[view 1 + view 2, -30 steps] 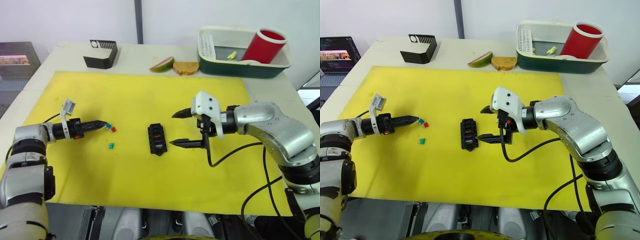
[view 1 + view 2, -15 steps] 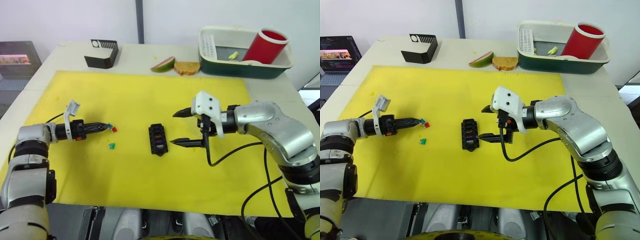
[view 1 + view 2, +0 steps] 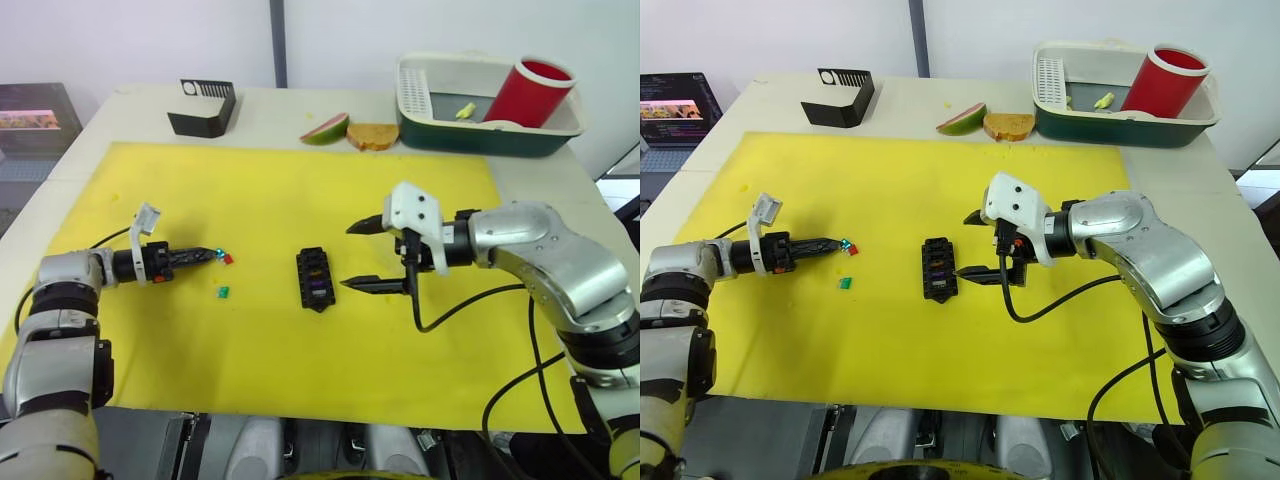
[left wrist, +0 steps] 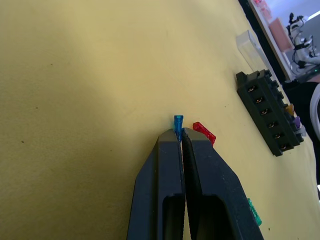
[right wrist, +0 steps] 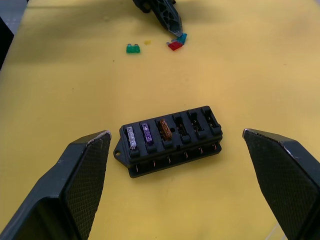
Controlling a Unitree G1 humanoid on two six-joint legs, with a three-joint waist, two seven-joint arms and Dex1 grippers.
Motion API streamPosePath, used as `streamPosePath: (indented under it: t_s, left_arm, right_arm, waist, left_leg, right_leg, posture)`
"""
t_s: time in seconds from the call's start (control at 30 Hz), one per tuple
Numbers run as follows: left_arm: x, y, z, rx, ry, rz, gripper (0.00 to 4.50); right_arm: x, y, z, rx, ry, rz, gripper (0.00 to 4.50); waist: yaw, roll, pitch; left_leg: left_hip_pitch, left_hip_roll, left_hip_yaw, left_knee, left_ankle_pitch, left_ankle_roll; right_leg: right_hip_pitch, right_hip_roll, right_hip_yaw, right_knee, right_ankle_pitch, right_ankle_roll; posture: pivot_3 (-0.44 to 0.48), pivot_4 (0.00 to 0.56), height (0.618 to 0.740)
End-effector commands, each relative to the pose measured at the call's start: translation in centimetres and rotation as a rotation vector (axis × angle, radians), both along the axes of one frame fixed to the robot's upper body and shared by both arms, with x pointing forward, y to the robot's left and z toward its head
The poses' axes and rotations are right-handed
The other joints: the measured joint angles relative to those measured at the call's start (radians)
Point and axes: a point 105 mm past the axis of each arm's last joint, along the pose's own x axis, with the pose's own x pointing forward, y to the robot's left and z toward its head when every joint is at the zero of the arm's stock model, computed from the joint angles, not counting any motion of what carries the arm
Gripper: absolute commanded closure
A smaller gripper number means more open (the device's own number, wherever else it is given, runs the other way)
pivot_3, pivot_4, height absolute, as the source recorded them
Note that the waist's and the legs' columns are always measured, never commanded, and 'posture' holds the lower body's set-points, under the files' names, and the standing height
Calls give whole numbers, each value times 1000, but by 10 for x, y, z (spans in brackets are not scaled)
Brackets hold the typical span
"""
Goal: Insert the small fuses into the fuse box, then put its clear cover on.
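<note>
The left wrist view shows the left gripper point(image 4: 179, 139) clenched on a tiny blue fuse point(image 4: 178, 122), whose translucent top sticks up between the closed black fingertips. A red fuse point(image 4: 204, 132) lies on the yellow mat point(image 3: 260, 190) just beside them. That same view catches the clear cover point(image 4: 252, 47), a pale see-through lid lying on the mat beyond the fuse box point(image 4: 268, 111).

The right wrist view looks down into the black fuse box point(image 5: 170, 140) and shows a clear, a purple and an amber fuse seated in three slots at one end, with the other three slots open. A green fuse point(image 5: 132, 48) lies loose on the mat near the red one.

From the head, the left arm lies low and stretched out over the mat, its fingers pointing toward the middle. The right arm bends in from the right, its gripper point(image 3: 360, 256) released, the two ribbed black fingers spread wide just beside the box, one above the other. The box sits at the centre of the mat.

At the table's far edge stand a black slotted holder point(image 3: 203, 107), a slice of fruit point(image 3: 325, 129), a piece of bread point(image 3: 372, 136), and a green-and-white basin point(image 3: 440, 135) holding a red cup point(image 3: 528, 92).
</note>
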Motion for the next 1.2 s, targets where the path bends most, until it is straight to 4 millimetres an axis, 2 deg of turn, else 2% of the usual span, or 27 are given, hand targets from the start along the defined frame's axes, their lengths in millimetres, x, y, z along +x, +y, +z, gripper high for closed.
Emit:
streamPosePath:
  t_s: [0.03, 0.2, 0.33, 0.4, 0.47, 0.57, 0.63, 0.73, 0.9, 1.0, 1.13, 1.2]
  left_arm:
    - [-4, 0, -9, 6, 30, -1, 4454]
    - [-1, 1, -4, -2, 12, 14, 4454]
    - [1, 6, 8, -24, -27, 34, 4454]
    - [1, 9, 24, -54, -79, 45, 4454]
    - [0, 11, 48, -99, -157, 50, 4454]
    - [-10, 6, 80, -144, -256, 28, 4454]
    - [-19, -3, 98, -171, -304, 3, 4454]
    - [-39, -31, 119, -189, -374, -96, 4454]
    - [-59, -75, 133, -223, -434, -224, 4454]
    - [-63, -93, 138, -237, -458, -273, 4500]
    - [-65, -104, 142, -258, -479, -311, 4500]
    - [-65, -108, 143, -264, -482, -323, 4500]
  right_arm:
    - [-3, 1, 9, 2, -49, 18, 0]
    - [-3, 1, 9, 3, -48, 18, 0]
    - [-3, 2, 9, 6, -47, 18, 0]
    - [-3, 1, 10, 14, -41, 13, 0]
    - [-1, -1, 12, 40, -22, -6, 0]
    - [2, -2, 15, 90, 42, -32, 0]
    - [5, 0, 22, 145, 79, -48, 0]
    - [7, 7, 34, 239, 164, -47, 0]
    - [2, 23, 52, 381, 302, 10, 0]
    - [-2, 29, 57, 427, 362, 41, 876]
    - [-2, 37, 59, 446, 403, 37, 2811]
    - [-2, 41, 60, 460, 422, 38, 2811]
  waist:
    - [0, 0, 0]
    - [0, 0, 0]
    - [0, 0, 0]
    - [0, 0, 0]
    - [-2, -1, 0]
    - [-3, -1, 1]
    - [-3, -1, 1]
    - [-3, -1, 1]
    - [-1, -1, 0]
    - [-2, -1, 0]
    - [-4, -1, 0]
    - [-6, -1, 0]
  left_leg:
    - [0, 0, 0, 0, 0, 0]
    - [0, 0, 0, 0, 0, 0]
    - [0, 0, 0, 0, 0, 0]
    - [0, 0, 0, 0, 0, 0]
    - [0, 0, 0, 0, 0, 0]
    - [-1, 1, -1, 0, 1, -1]
    - [-1, 1, -1, 0, 2, -3]
    - [-1, 1, -1, 0, 2, -4]
    - [0, 0, -2, -1, 3, -6]
    - [0, 0, -2, -1, 3, -6]
    - [0, 0, -2, -2, 4, -7]
    - [0, 0, -2, -2, 4, -7]
  right_leg:
    - [0, 0, 0, 0, 0, 0]
    - [0, 0, 0, 0, 0, 0]
    - [0, 0, 0, 0, 0, 0]
    - [0, 0, 0, 0, 0, 0]
    - [0, 0, 0, 0, 0, 0]
    - [-1, -1, 1, 0, 0, 0]
    - [-1, -1, 1, 0, 0, 0]
    - [-1, -2, 1, -1, 0, 0]
    - [0, -2, 1, -1, 0, 0]
    - [0, -2, 1, -1, 0, 0]
    - [0, -2, 1, -1, 0, 0]
    - [0, -2, 1, -1, 0, 0]
  posture:
    - [0, 150, 740]
    - [0, 150, 740]
    - [0, 150, 740]
    - [0, 150, 740]
    - [0, 150, 740]
    - [0, 150, 740]
    - [0, 150, 740]
    - [0, 150, 740]
    - [0, 150, 740]
    - [0, 150, 740]
    - [0, 150, 740]
    - [0, 150, 740]
